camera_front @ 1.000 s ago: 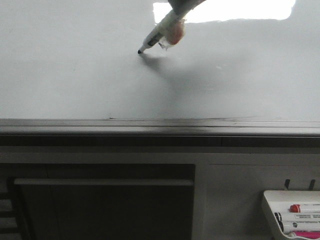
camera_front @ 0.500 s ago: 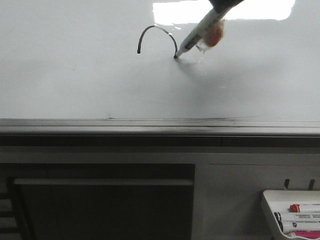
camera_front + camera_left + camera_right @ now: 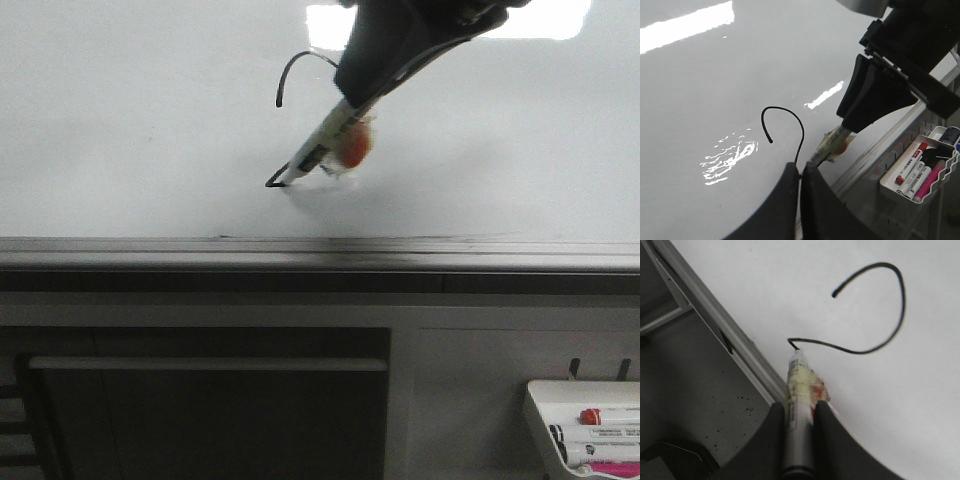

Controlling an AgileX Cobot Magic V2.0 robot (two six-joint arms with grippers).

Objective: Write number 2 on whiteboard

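The whiteboard [image 3: 150, 130] fills the upper front view, with a grey ledge [image 3: 320, 255] along its lower edge. My right gripper [image 3: 352, 98] is shut on a marker [image 3: 322, 148] with tape on its barrel, its tip touching the board. The black line of the number 2 [image 3: 902, 305] shows a curved top and a diagonal that ends at the tip [image 3: 792, 346]. In the front view the gripper hides part of the line [image 3: 281, 85]. My left gripper [image 3: 800, 172] is shut and empty, held back from the board, out of the front view.
A white tray [image 3: 545, 420] holding spare markers hangs below the ledge at the lower right, and also shows in the left wrist view [image 3: 892, 189]. A dark panel with a rail [image 3: 200, 365] sits under the ledge at the left. Light glare [image 3: 555, 20] lies on the top of the board.
The marker drew the arch from left to right, then moved down and left, drawing the diagonal. The right gripper has come lower into the front view.
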